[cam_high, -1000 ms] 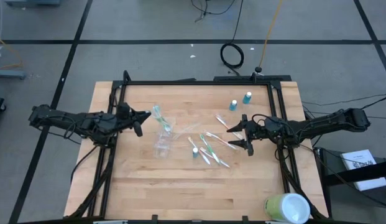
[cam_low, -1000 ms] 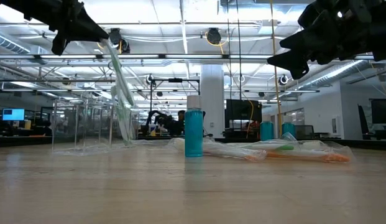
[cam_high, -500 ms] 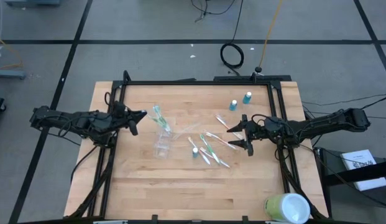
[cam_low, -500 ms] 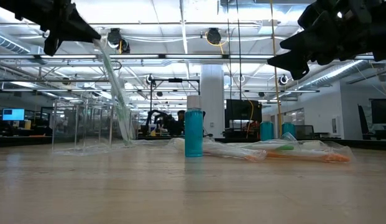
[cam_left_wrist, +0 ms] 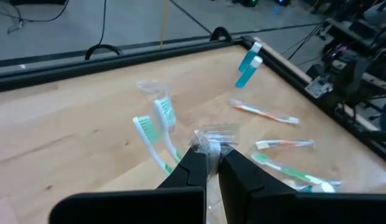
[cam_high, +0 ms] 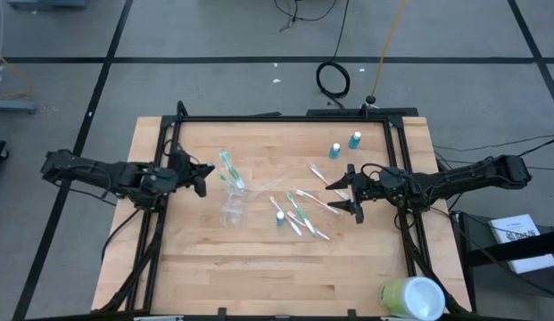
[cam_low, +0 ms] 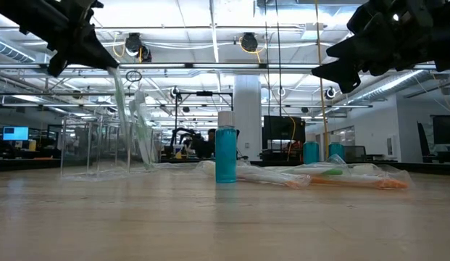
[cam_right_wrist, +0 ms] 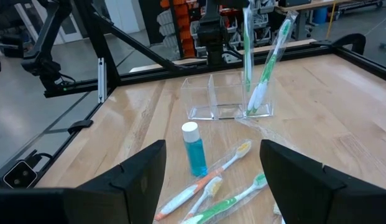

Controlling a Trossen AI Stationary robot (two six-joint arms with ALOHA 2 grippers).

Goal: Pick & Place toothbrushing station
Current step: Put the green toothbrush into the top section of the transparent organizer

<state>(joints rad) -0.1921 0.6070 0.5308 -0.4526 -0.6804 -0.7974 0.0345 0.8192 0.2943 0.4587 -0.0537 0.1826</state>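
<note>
A: Is any brand, label or writing to be read?

B: None can be made out. A white sheet (cam_high: 517, 234) with dark print is seen on the floor at the right in the high view, but its print is too small to read.

A: What is recorded nearest, in the low view?

B: One blue white-capped tube (cam_low: 225, 155) is seen upright on the tabletop (cam_low: 225, 217), with wrapped toothbrushes (cam_low: 340, 176) lying flat just beside it. The clear plastic cup (cam_low: 98, 148) stands farther back at the left, and two more tubes (cam_low: 310, 152) are seen beyond.

A: And the left hand?

B: The left hand (cam_left_wrist: 209, 163) is pressed together on the clear wrapper of a green-and-white toothbrush (cam_left_wrist: 166, 124), as shown in its wrist view. In the low view that wrapped brush (cam_low: 122, 101) is seen hanging from the hand (cam_low: 101, 59) down to the cup. In the high view the hand (cam_high: 208, 171) is placed at the tabletop's left side, just beside the cup (cam_high: 234, 203).

A: The right hand?

B: The right hand (cam_high: 346, 194) is spread and holds nothing; it is held above the loose toothbrushes (cam_high: 303, 214) right of centre. Its wrist view shows two brushes (cam_right_wrist: 258, 62) upright at the cup (cam_right_wrist: 227, 96), which appears divided into compartments.

A: Anything else?

B: A large pale green-and-white cup (cam_high: 410, 299) is noted at the near right corner, in the high view only.
</note>
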